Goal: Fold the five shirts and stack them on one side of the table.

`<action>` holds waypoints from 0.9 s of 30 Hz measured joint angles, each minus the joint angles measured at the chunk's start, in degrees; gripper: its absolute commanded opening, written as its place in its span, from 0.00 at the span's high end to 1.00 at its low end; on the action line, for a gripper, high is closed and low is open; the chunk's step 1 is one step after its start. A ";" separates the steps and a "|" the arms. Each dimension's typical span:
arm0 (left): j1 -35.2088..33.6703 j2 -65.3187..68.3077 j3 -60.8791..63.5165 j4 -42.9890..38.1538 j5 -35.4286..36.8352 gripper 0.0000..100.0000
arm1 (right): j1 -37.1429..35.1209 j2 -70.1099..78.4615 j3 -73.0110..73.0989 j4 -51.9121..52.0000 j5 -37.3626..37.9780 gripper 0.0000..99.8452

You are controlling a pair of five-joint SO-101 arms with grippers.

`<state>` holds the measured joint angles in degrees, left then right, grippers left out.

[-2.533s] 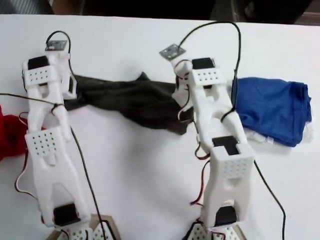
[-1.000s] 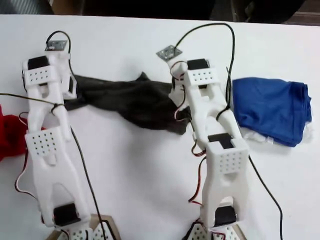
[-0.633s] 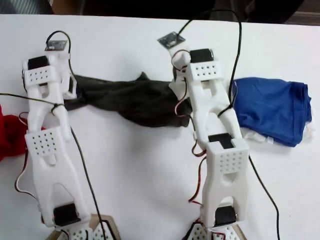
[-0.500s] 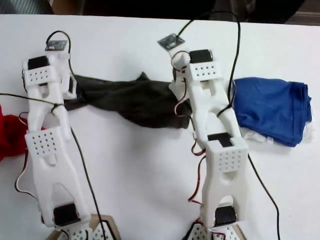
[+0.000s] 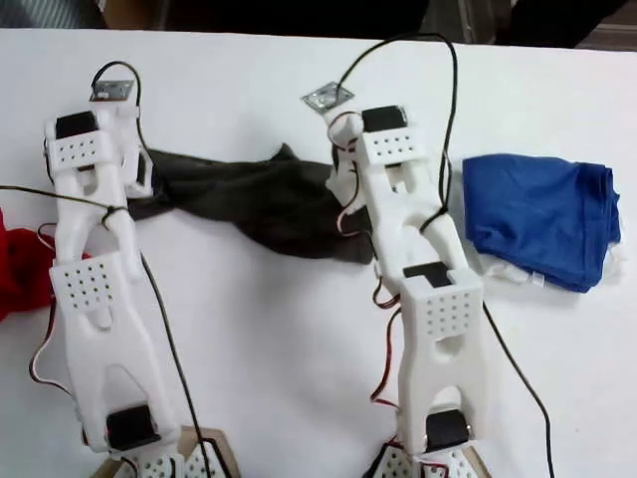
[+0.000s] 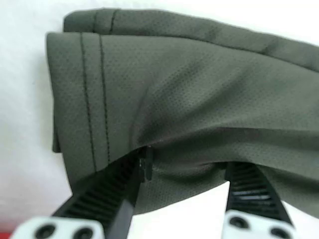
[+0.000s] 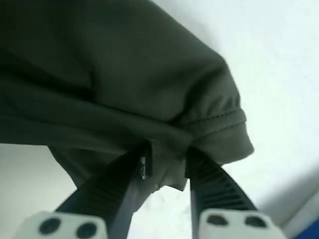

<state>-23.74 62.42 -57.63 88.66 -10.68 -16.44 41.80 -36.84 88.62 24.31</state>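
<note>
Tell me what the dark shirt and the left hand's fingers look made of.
The dark shirt looks like a matte synthetic sports knit: the left wrist view shows tiny mesh holes and a double-stitched hem. The left hand has fingers of what is probably hard black plastic, matte and ridged, on white bases.

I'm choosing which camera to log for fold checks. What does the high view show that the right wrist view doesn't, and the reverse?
The high view adds the red shirt and how the whole dark shirt lies stretched across the white table. The right wrist view adds the right tool pinching that shirt's bunched hem. Shared: the dark shirt, the table, and a corner of blue, likely the blue shirt.
</note>
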 measured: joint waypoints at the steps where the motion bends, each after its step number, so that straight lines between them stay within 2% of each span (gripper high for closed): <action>1: 0.00 0.00 0.00 0.00 0.00 0.74 | -0.35 0.00 0.00 0.00 0.00 0.89; 5: 0.00 0.00 0.00 0.00 0.00 0.74 | -1.49 0.00 0.00 0.00 0.00 0.92; 8: 0.00 0.00 0.00 0.00 0.00 0.74 | -2.02 0.00 0.00 0.00 0.00 0.98; 16: 0.00 0.00 0.00 0.00 0.00 0.74 | -2.02 -0.26 -1.85 1.49 0.00 0.98; 27: 0.00 0.00 0.00 0.00 0.00 0.74 | -2.11 -16.97 -7.03 8.70 0.00 0.98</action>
<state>-23.74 62.42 -57.63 88.66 -10.68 -18.55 24.84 -43.87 97.32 24.31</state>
